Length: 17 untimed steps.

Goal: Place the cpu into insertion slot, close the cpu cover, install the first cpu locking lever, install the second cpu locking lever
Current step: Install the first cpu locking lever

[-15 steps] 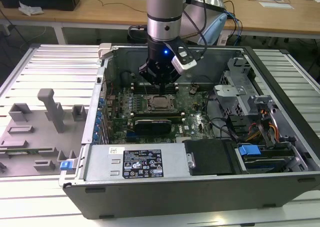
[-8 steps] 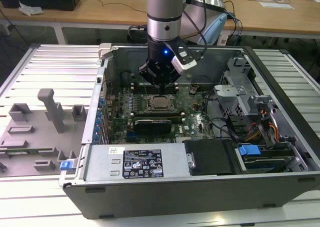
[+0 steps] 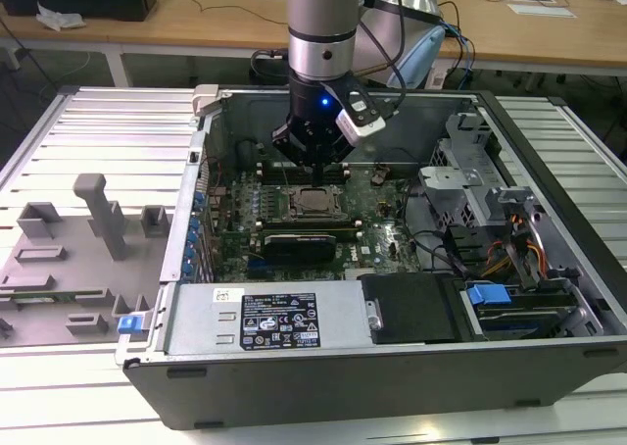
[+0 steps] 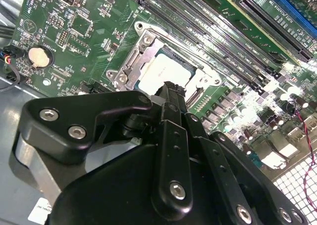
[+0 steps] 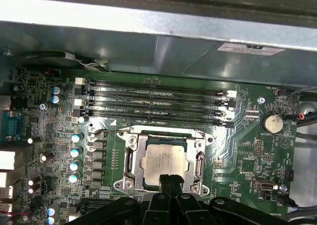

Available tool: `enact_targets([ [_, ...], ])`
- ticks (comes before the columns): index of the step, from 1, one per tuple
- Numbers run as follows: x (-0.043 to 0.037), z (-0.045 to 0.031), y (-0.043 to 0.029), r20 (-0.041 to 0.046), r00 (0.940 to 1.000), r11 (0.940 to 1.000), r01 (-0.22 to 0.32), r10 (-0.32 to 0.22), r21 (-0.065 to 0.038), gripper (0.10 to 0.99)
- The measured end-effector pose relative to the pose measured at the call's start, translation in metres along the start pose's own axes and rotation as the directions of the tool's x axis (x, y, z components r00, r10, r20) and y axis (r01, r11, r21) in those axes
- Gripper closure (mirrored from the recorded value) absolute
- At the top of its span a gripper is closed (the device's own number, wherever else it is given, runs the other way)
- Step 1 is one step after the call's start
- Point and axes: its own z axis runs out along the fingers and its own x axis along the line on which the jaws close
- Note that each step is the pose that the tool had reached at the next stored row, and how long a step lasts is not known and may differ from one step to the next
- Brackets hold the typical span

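The cpu (image 5: 166,158), a pale silver square, lies flat in the insertion slot (image 5: 125,184) on the green motherboard inside the open computer case. The cpu cover (image 5: 131,158), a thin metal frame, lies down around the chip, and the chip's top shows through its window. A thin wire lever (image 5: 111,131) runs along one side of the socket; I cannot tell whether it is latched. My gripper (image 5: 168,179) hangs just above the socket's edge, its black fingers (image 4: 167,93) shut together with nothing between them. In the exterior view the gripper (image 3: 312,159) stands over the cpu (image 3: 315,201).
Long black memory slots (image 5: 153,101) run beside the socket. A grey power supply box (image 3: 265,320) fills the case's near side, and a metal drive cage (image 3: 460,180) and cables (image 3: 509,249) stand at the exterior view's right. A grey fixture tray (image 3: 69,259) lies outside the case.
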Motion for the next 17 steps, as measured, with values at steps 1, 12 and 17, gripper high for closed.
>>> enact_targets([
  [1, 0.0, 0.0, 0.0, 0.0, 1.0, 1.0, 0.0, 0.0, 0.0, 0.98],
  [12, 0.0283, -0.0013, 0.0032, 0.0001, 1.0, 1.0, -0.001, 0.001, 0.0, 0.98],
  [17, 0.0456, -0.0021, 0.0049, 0.0001, 1.0, 1.0, -0.002, 0.002, 0.0, 0.98],
])
